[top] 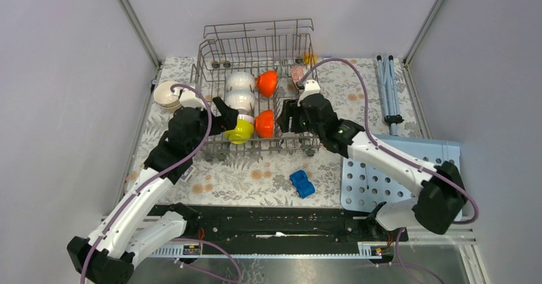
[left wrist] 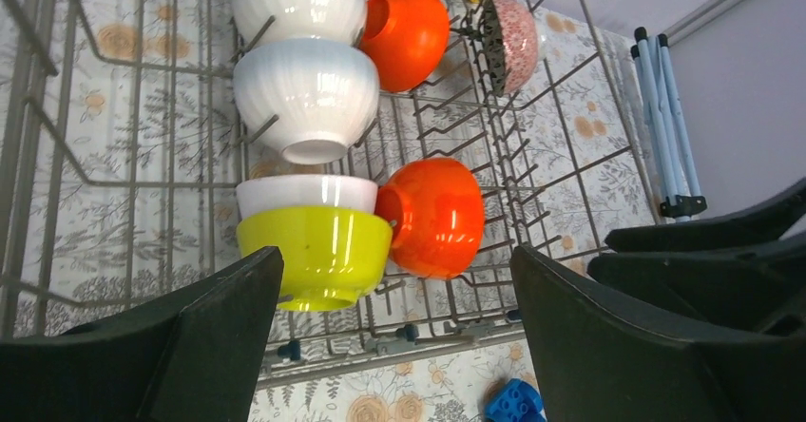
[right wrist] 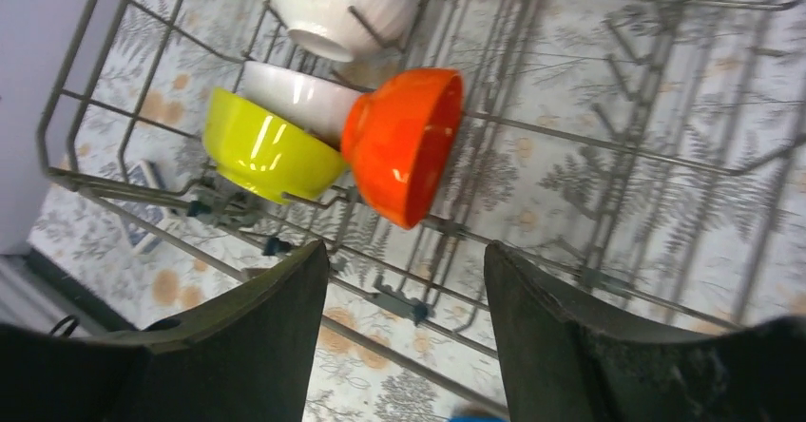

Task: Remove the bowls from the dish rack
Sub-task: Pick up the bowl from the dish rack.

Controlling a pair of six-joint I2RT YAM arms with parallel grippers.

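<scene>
**Partner:** Where do the bowls stand?

**Me:** Mostly in the dish rack [top: 255,47]. They sit on edge between the wire prongs [left wrist: 447,146], I'd guess so that they drain. A yellow-green bowl [left wrist: 318,251] is at the front left, with a white bowl [left wrist: 306,192] pressed against its back and an orange bowl [left wrist: 437,215] touching its side. Behind them are the rear white bowls [left wrist: 304,89], a rear orange bowl [left wrist: 409,37] and a patterned bowl [left wrist: 513,42]. One cream bowl [top: 167,94] sits upright on the table [top: 255,175], outside the rack's left wall. I judge that one unloaded.

**Partner:** And your claws?

**Me:** My left claw [left wrist: 394,270] hangs wide open and empty, facing the yellow-green and orange pair. My right claw [right wrist: 407,251] has its fingers apart too and grips nothing. It is just beside the front orange bowl, on its open side.

**Partner:** Why are both at the front?

**Me:** The front bowls block the ones behind, I think. Each is tilted on the prongs, so it wants a pinch across its rim and then a lift clear of the wires.
</scene>
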